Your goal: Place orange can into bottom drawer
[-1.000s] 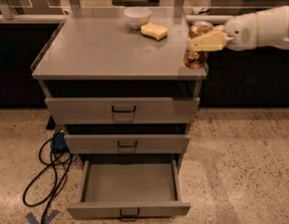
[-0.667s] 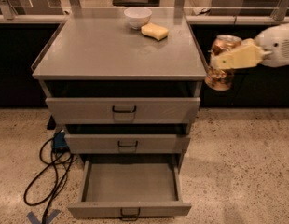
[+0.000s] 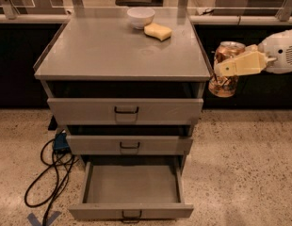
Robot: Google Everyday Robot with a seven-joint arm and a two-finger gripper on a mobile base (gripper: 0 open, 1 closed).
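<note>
Dim light; gripper [image 3: 224,66] with can [image 3: 222,85] beside cabinet [image 3: 122,51]

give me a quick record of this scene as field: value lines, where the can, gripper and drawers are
gripper: gripper right of the cabinet, above its top edge, shut on the orange can
orange can: orange can roughly upright, held in the air, off the cabinet
bottom drawer: bottom drawer pulled open, nothing visible in it
can vs drawer: can is high and to the right, not over the tray
cabinet top: white bowl and yellow sponge at the back
floor: black cable left of the cabinet
</note>
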